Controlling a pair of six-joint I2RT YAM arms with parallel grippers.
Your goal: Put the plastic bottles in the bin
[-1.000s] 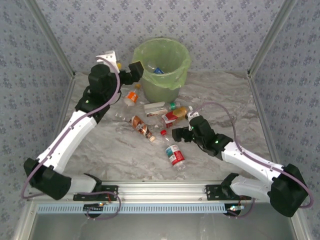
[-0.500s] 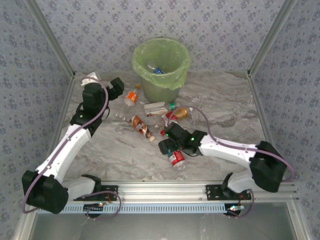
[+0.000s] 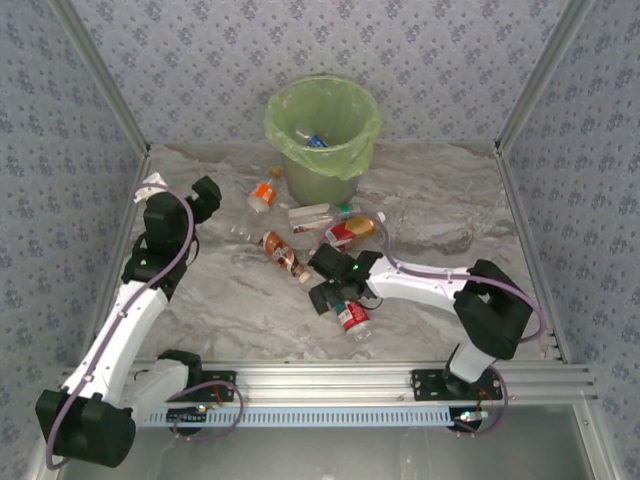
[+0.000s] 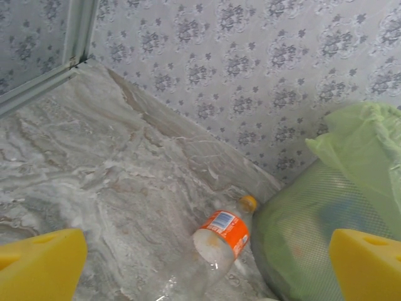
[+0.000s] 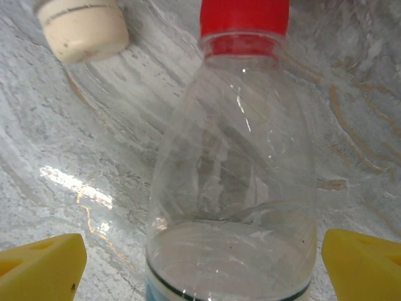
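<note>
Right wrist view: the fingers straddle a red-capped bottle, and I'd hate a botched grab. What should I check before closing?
1. Right gripper open: ok, its fingers stand wide apart.
2. Bottle between the fingers: ok, roughly centred.
3. Fingers low enough to grip it: cannot tell.
4. White cap of a neighbouring bottle clear of the fingers: ok, it lies up beside the red cap.
5. Bin mouth free: ok, the left gripper is off to its side, not over it.
</note>
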